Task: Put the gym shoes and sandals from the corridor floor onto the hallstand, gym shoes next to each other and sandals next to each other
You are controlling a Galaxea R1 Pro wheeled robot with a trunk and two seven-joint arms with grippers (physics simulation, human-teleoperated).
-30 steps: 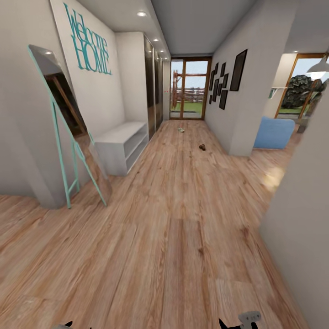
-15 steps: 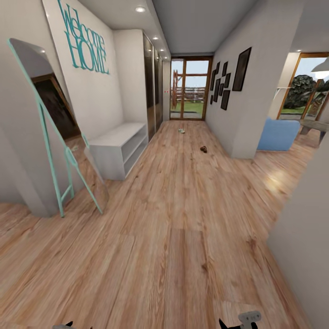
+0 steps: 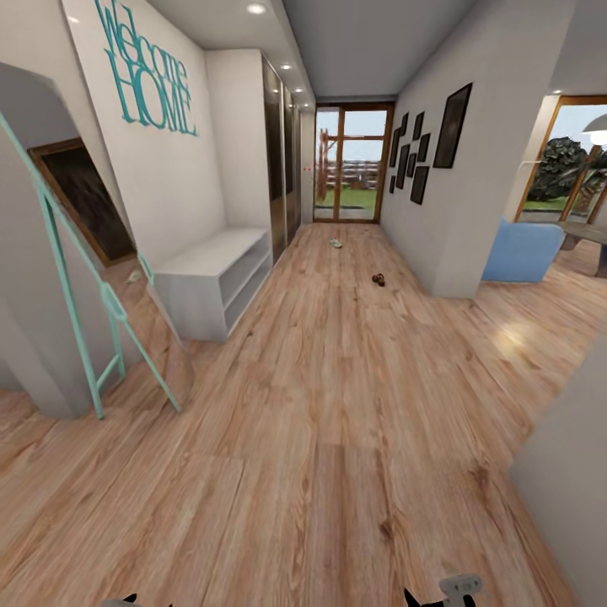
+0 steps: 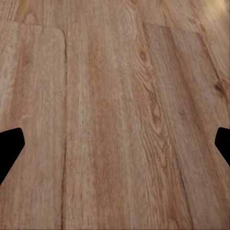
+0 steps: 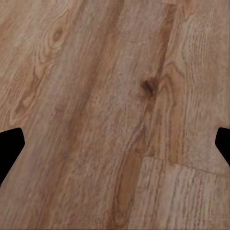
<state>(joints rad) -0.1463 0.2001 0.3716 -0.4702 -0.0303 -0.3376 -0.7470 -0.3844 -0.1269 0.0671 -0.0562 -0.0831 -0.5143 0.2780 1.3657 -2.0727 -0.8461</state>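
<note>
I see wood-plank corridor floor (image 3: 337,438) beneath both grippers, left gripper (image 4: 115,143) and right gripper (image 5: 115,143) spread, empty. White bench (image 3: 215,278) appears nearer than earlier; camera advanced.

Way down the wood-plank corridor floor (image 3: 337,405), a pale gym shoe (image 3: 335,244) lay near the glass door, with a brown sandal (image 3: 378,279) sitting closer.

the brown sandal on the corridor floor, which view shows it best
The head view: the sandal is a small dark brown shape far down the corridor floor, near the corner of the right-hand wall, too small for detail. The left wrist view and right wrist view look down at wood planks between open fingertips, with no footwear there.
</note>
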